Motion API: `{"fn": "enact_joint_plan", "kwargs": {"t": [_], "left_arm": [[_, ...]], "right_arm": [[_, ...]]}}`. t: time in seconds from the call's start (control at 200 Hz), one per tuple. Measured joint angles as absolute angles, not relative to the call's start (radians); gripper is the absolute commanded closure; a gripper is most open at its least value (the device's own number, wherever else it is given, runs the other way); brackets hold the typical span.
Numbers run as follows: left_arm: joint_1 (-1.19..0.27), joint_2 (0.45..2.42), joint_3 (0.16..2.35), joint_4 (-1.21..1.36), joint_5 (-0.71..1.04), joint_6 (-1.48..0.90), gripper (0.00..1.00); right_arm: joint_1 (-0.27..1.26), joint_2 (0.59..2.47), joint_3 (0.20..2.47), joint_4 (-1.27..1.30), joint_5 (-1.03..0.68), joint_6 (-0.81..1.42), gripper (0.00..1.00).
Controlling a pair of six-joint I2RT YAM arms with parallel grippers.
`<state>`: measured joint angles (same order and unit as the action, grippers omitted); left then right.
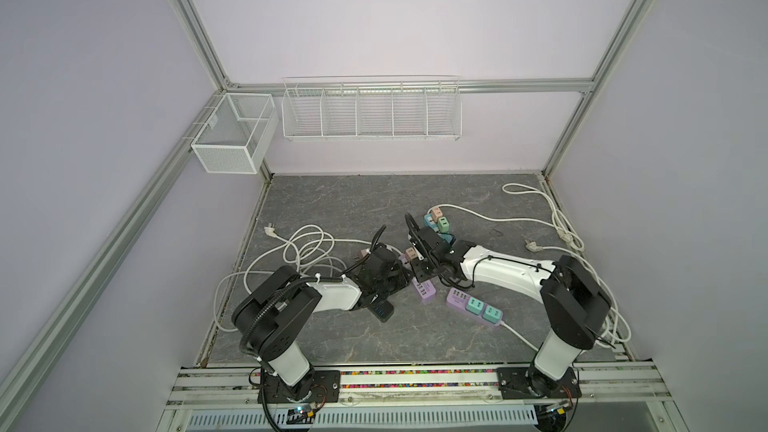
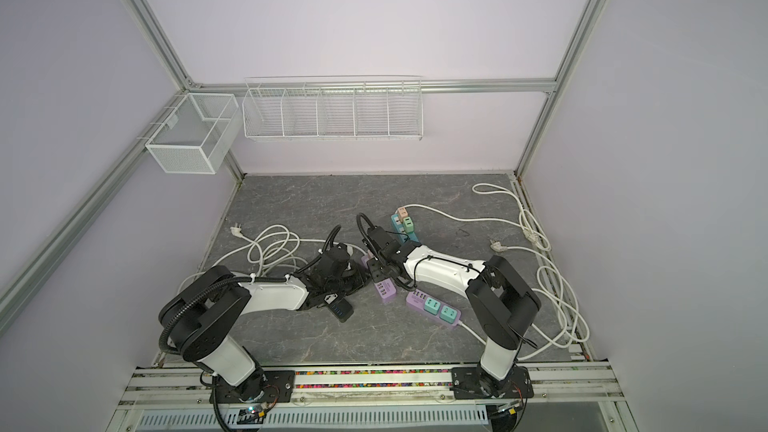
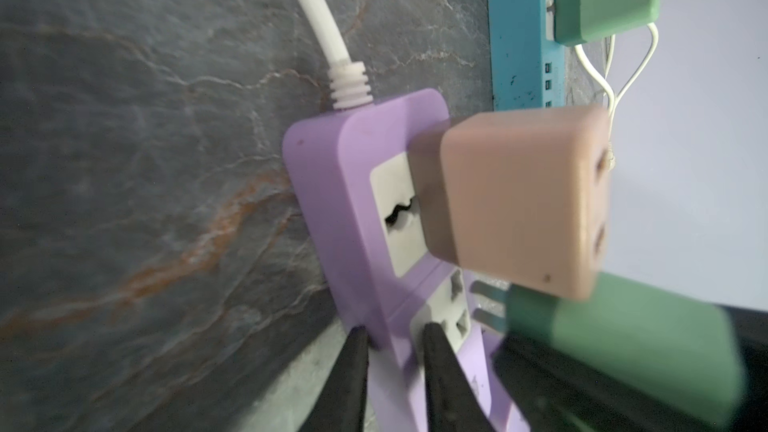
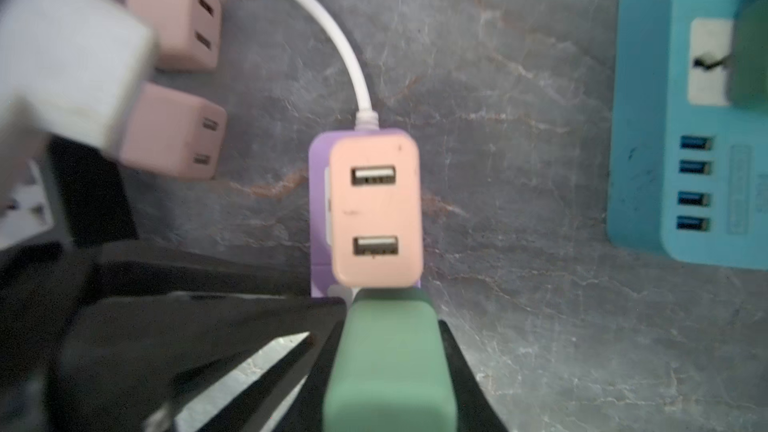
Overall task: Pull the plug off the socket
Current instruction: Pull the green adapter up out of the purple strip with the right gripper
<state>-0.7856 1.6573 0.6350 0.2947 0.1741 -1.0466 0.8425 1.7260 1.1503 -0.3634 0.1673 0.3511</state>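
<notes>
Lavender walls and an aluminium frame box in a grey marbled table [image 1: 332, 209], with white cables [image 1: 307, 249] looped near its left and right edges. Both arms reach in to the middle of the table, and that's where the action is. A purple power strip [image 3: 332, 184] lies flat there, its white cord leading off one end.

The left claw [image 3: 397, 371] is clamped on that strip. One black finger [image 3: 353, 380] is on the outer side wall and its partner is on the socket face.

The right claw [image 4: 386, 367] is closed tight on the green plug [image 4: 386, 351], with a black finger pressed to each flank. In the left wrist view the plug body stands off the strip's socket face, with two metal prongs [image 3: 490, 305] bare in the gap. Whether their tips have cleared the slots, I can't tell.

Right beside it, a pink USB charger [image 4: 376, 209] sits pushed home in the neighbouring socket, at the cord end of the strip.

Toward the far edge lies a blue power strip [image 4: 640, 160], carrying a pink and a green plug of its own. Toward the front edge, a second purple strip [image 1: 455, 297] holds two teal plugs [image 1: 474, 305].
</notes>
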Motion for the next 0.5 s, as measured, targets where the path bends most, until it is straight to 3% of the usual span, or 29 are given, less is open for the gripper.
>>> {"fn": "enact_joint_plan", "kwargs": {"t": [0.24, 0.5], "left_arm": [[-0.786, 1.656, 0.649, 0.271, 0.171, -1.045, 0.78], [-0.786, 1.654, 0.700, 0.184, 0.173, -1.028, 0.76]], "right_arm": [[0.871, 1.715, 1.177, -0.357, 0.170, 0.352, 0.92], [0.810, 1.528, 1.143, -0.361, 0.195, 0.351, 0.91]]}}
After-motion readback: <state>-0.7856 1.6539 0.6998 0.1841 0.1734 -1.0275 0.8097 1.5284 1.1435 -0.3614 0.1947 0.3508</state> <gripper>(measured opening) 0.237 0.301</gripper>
